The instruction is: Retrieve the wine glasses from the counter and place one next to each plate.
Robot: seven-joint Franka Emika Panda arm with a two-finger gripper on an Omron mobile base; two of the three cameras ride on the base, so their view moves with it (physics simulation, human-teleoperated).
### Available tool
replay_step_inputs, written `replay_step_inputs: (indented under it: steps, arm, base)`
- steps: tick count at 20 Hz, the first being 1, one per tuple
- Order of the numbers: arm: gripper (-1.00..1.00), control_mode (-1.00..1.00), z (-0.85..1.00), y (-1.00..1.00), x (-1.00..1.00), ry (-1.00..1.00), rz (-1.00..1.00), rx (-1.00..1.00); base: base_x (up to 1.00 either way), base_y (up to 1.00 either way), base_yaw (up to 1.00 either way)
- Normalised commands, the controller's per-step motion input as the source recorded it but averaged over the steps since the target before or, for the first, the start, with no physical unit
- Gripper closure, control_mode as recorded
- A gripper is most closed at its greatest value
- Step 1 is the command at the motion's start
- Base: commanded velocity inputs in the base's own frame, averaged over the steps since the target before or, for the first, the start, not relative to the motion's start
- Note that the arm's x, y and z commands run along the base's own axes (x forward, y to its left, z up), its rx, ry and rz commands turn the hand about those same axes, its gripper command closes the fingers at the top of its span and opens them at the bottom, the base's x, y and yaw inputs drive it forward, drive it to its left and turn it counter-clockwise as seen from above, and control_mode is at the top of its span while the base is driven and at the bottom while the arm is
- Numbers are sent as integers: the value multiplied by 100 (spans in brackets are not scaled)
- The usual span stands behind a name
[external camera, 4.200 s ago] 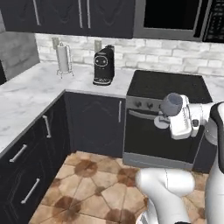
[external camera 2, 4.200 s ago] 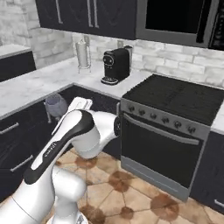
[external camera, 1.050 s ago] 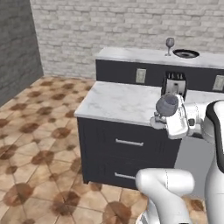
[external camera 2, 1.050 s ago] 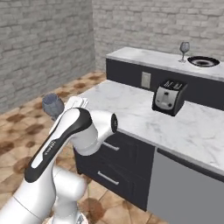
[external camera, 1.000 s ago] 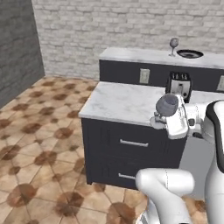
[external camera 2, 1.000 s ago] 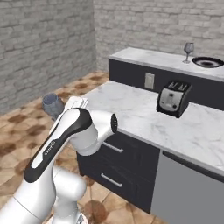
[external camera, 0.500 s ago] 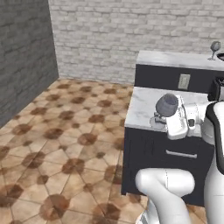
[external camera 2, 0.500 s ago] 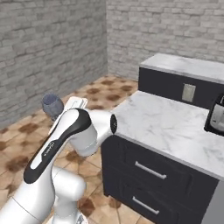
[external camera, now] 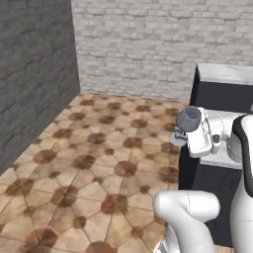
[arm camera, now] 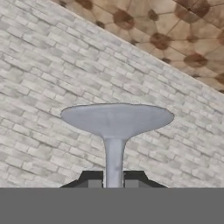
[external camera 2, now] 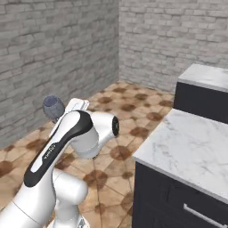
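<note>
My gripper (arm camera: 113, 178) is shut on the thin stem of a greyish-purple wine glass (arm camera: 116, 119), whose round foot faces the hand camera. In the left base view the wine glass (external camera: 189, 117) stands upright at the hand, left of the dark cabinets. Its bowl (external camera 2: 53, 106) shows above the arm's elbow in the right base view. The white marble counter (external camera 2: 191, 144) lies to the right, apart from the glass. A second stretch of counter (external camera: 225, 71) stands further back. The plates are out of view.
Brown patterned floor tiles (external camera: 99, 158) spread ahead and to the left. Grey brick walls (external camera: 148, 44) close the far side, and a darker brick wall (external camera: 29, 74) runs along the left. Dark cabinet fronts with a silver handle (external camera 2: 205, 217) sit under the counter.
The whole picture has shifted: the camera has swung left, so the counters slid right and the toaster left the view. The glass stays in the shut gripper, held as before.
</note>
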Motion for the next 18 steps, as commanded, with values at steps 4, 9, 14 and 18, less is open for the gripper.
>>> replay_step_inputs:
  steps: [4,9,14,18]
  arm:
    - [100,100,0,0,0,0,0,0]
    - [100,100,0,0,0,0,0,0]
    - [100,100,0,0,0,0,0,0]
    - [100,100,0,0,0,0,0,0]
  base:
    - [100,100,-2]
    - [100,100,-9]
    - [100,73,-15]
    - [100,30,-23]
